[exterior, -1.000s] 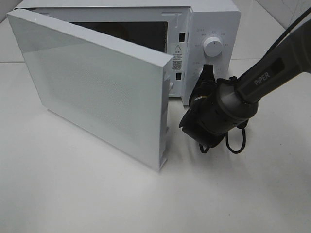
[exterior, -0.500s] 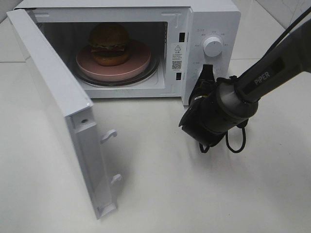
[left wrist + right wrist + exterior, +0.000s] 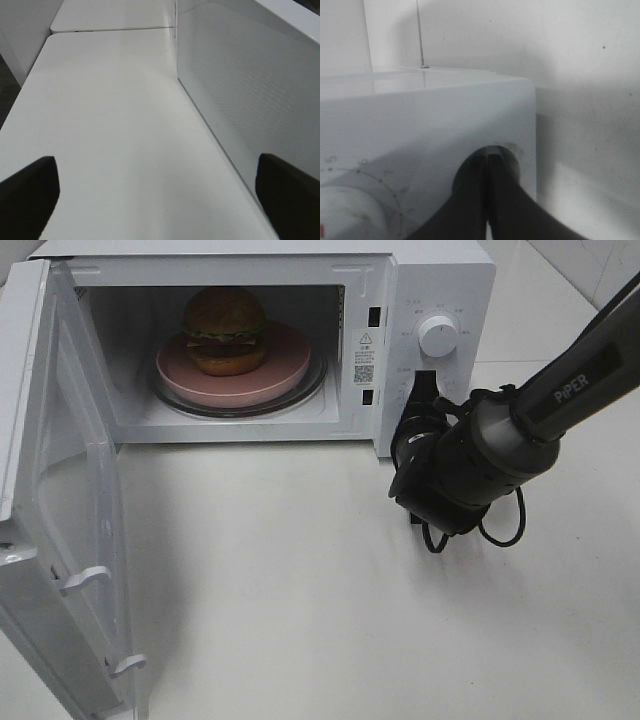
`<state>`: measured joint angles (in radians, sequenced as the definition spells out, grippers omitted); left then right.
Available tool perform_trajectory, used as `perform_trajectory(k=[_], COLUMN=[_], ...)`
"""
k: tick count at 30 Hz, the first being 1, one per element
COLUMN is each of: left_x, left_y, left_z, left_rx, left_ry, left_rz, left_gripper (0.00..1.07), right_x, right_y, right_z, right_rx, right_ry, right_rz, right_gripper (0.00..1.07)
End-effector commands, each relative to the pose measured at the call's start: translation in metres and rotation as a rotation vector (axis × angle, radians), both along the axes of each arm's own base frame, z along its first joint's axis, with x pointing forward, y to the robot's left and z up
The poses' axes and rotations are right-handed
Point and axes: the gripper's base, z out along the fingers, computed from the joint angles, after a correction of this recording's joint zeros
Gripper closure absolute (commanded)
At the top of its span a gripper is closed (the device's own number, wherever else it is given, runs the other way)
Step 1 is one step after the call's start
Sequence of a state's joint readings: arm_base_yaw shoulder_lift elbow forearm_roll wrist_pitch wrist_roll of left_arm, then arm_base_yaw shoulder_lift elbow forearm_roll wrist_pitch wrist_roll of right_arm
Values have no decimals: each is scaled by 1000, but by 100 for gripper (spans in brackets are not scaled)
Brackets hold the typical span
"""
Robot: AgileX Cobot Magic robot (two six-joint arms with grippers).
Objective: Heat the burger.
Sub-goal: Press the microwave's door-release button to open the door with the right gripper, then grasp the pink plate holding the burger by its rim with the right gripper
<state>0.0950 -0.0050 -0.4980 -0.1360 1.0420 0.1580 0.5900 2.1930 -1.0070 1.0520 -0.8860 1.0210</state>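
The microwave (image 3: 440,280) stands at the far edge of the white desk (image 3: 300,590). Its door (image 3: 60,490) is swung wide open, out toward the desk's left edge. The burger (image 3: 224,330) sits upright inside the cavity on a pink plate (image 3: 285,375), slightly left of the plate's middle. The plate rests on the glass turntable (image 3: 318,382).

The right gripper (image 3: 424,388) is at the control panel (image 3: 455,390), below the dial (image 3: 438,336). Its jaws are pressed together with nothing between them. In the right wrist view the joined tips of the right gripper (image 3: 488,161) meet the panel at a round recess (image 3: 512,150), beside the edge of the dial (image 3: 345,215). The burger lies to the left of these jaws and deeper toward the far edge. The cavity's right wall stands between them, so they are well apart.

The left gripper (image 3: 157,192) shows only in its own wrist view. Its jaws are spread wide and hold nothing, with one dark fingertip (image 3: 27,192) low at each side. It hangs over bare desk (image 3: 110,125), just beside the door's dotted outer face (image 3: 240,90). The burger does not show in that view, and the door's panel stands to one side of these jaws.
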Motion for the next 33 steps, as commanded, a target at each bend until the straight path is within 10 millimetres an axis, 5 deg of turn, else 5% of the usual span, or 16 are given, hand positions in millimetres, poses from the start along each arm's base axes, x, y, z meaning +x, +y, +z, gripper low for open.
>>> perform_trajectory(k=[1,22,33], left_x=[-3,-3,-3], left_y=[-1,-1,-1], left_z=[0,0,0], left_rx=[-6,-5,-5], left_ry=[-23,-23,-23], left_rz=[-2,-1,-1], left_gripper=[6,6,6], right_x=[12,-31,-49], right_y=[6,-4,4], right_z=[30,32,56], right_rx=[-53,-180,-518], right_ry=[-142,113,213], right_rz=[116,342,783], right_gripper=[107,107,106])
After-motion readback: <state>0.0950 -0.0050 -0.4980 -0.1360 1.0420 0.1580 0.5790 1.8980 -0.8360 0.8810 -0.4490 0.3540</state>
